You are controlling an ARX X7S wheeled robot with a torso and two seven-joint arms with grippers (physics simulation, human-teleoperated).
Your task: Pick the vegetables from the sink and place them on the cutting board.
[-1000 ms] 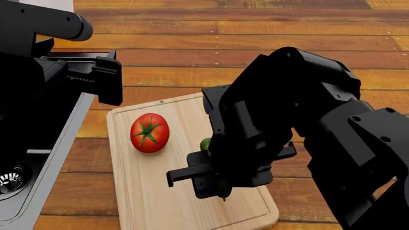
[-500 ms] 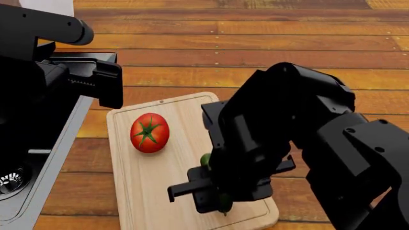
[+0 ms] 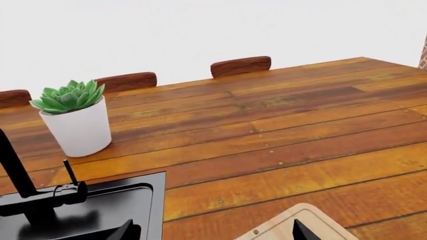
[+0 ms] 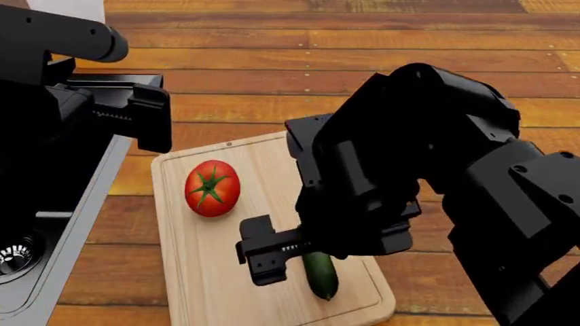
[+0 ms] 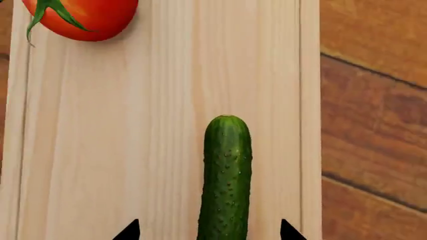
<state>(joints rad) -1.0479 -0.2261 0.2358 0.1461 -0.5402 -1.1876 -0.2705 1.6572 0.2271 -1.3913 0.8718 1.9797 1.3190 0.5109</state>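
Landmark: the cutting board [image 4: 213, 272], pale wood, lying on the plank countertop [image 4: 363, 81] just beside the sink [image 4: 54, 224].

Tomato: the tomato [image 4: 213, 188] rests on the board's far half, on the sink side, stem up. It looks placed for good, well apart from both grippers.

Cucumber: the cucumber [image 4: 320, 274] lies flat on the board's near half, close to the edge away from the sink. In the right wrist view the cucumber [image 5: 225, 175] touches neither fingertip.

Long axis: it runs roughly along the board's length, about parallel to the long edge. One rounded end points toward the tomato's half, the other toward the near short edge.

Right gripper: the right gripper [image 4: 290, 255] hangs just above the cucumber with its jaws spread wider than the vegetable and nothing in its grasp. The two fingertips [image 5: 127, 231] straddle it, which fits a release straight down onto the wood.

Left gripper: the left gripper [image 4: 136, 115] sits beyond the board's far corner, over the sink's rim. It holds nothing visible; its fingertips [image 3: 123, 231] show wide apart in the left wrist view.

Why so: both vegetables lie inside the board's edge, so the placing looks done.

Beyond the board: a potted succulent [image 3: 72, 117] near the faucet [image 3: 27, 192].
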